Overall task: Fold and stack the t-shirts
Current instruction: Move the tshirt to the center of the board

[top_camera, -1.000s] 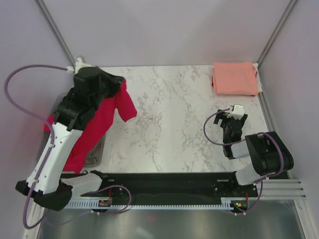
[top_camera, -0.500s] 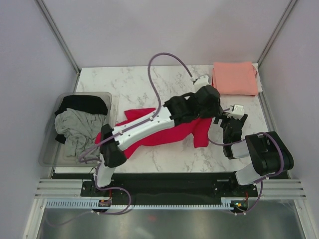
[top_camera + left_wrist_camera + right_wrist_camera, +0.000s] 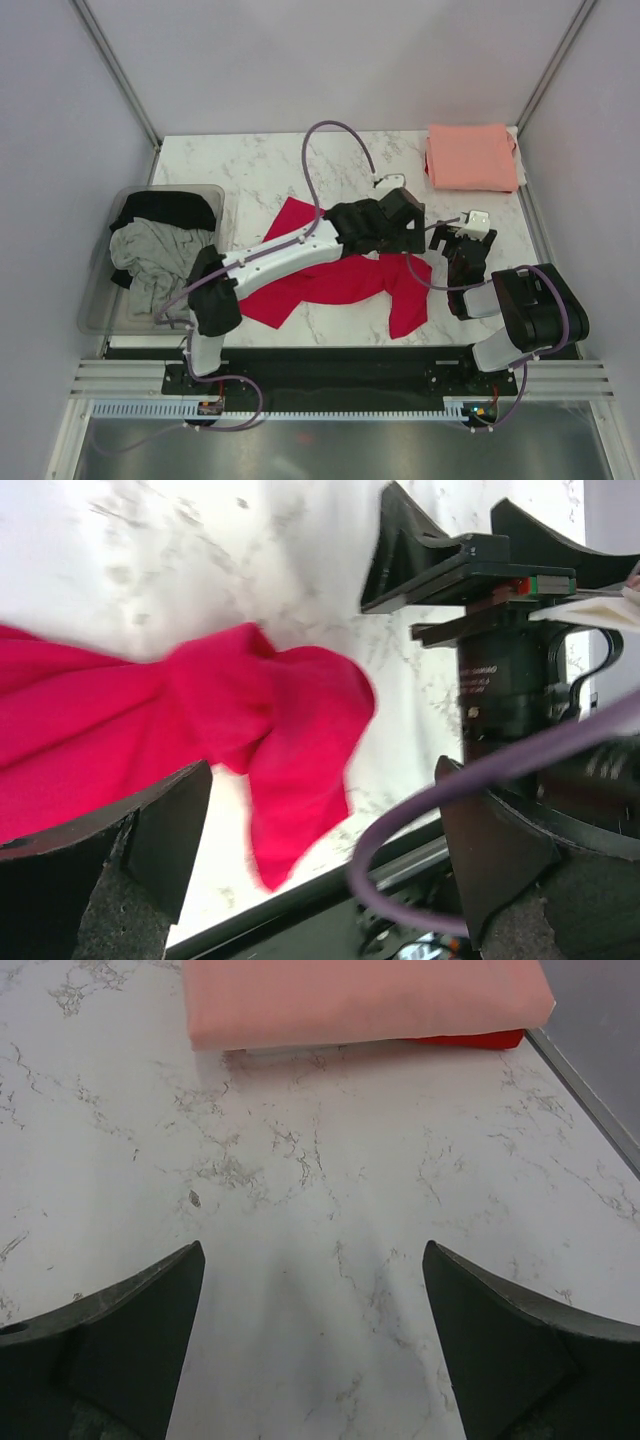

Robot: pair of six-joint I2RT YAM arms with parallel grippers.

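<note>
Top external view: where is the bright crimson red cloth t-shirt [image 3: 345, 285] to be found?
— It is seen lying crumpled and unfolded near the middle of the white marble table [image 3: 330, 170], with one sleeve trailed toward the near edge. The left arm is stretched across it.
— Is it held by the left gripper [image 3: 405, 238]?
— No. In the left wrist view the jaws are shown spread wide with nothing between them. The red cloth [image 3: 250, 710] is seen beyond them on the table, and whether it is touched cannot be told.
— And the right gripper [image 3: 462, 240]?
— It is seen just beside the left one, toward the right edge. Its jaws are likewise released, and nothing is gripped, as the right wrist view shows.
— Where are the other shirts?
— A salmon pink t-shirt [image 3: 470, 157], folded into a flat rectangle, is laid at the far right corner. A thin red edge [image 3: 480, 1038] is seen beneath it in the right wrist view, but what it belongs to cannot be told. A grey t-shirt [image 3: 150, 262] and a black t-shirt [image 3: 165, 208] are bundled inside the clear plastic bin [image 3: 100, 318] at the left edge, with the black one at the far end.
</note>
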